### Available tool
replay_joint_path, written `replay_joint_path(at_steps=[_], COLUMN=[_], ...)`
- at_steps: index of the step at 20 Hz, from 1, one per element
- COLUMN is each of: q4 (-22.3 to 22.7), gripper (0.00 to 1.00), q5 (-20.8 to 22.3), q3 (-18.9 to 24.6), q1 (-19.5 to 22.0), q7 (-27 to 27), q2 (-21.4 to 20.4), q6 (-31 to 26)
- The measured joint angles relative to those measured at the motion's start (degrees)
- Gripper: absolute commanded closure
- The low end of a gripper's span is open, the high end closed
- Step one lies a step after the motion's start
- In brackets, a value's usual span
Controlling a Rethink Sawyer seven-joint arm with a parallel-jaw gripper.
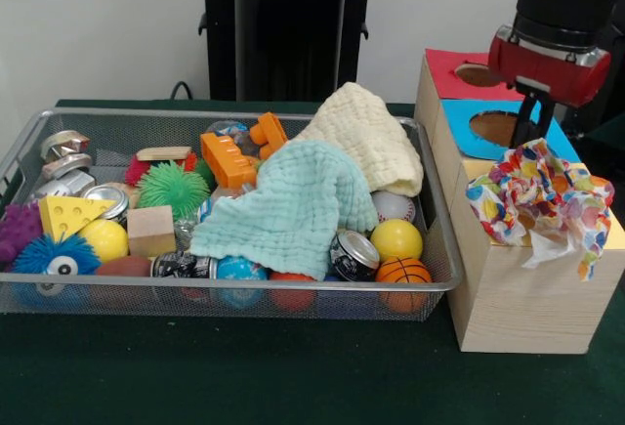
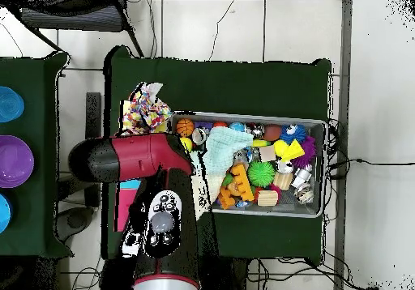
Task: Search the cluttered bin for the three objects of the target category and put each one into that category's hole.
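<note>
The wire mesh basket (image 1: 225, 288) stands at the left, full of toys, balls and cans. My gripper (image 1: 530, 142) is over the near end of the pale wooden box (image 1: 518, 308) at the right. It is shut on a crumpled white wrapper with coloured spots (image 1: 542, 200). The wrapper is bunched up under the gripper, spreads over the yellow paper surround (image 1: 616, 234) and hangs over the box's front. The yellow hole is hidden under it. The overhead view shows the wrapper (image 2: 146, 113) beside the basket (image 2: 251, 117), with the arm covering the gripper. No other spotted wrapper shows in the basket.
A mint waffle cloth (image 1: 288, 205) and a cream one (image 1: 371, 137) lie on the basket's right half. The blue-surrounded hole (image 1: 493, 128) and the red-surrounded hole (image 1: 479, 75) lie behind the wrapper. Coloured bowls (image 2: 14, 161) stand on a side table in the overhead view.
</note>
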State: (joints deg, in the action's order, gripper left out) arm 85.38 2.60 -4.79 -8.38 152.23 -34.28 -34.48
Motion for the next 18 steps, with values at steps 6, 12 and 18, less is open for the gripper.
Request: replay_joint_path(at_steps=[6,12,18], q4=[-1.40,-2.21,-2.26], gripper=[1.00,1.00,1.00], q5=[-0.11,-0.52,-2.42], q3=[-0.90,-1.63,-2.12], q1=[-0.04,0.49,0.57], q7=[0.00,0.00,0.00], q2=[1.33,1.07,-0.89], q6=[0.00,0.00,-1.30])
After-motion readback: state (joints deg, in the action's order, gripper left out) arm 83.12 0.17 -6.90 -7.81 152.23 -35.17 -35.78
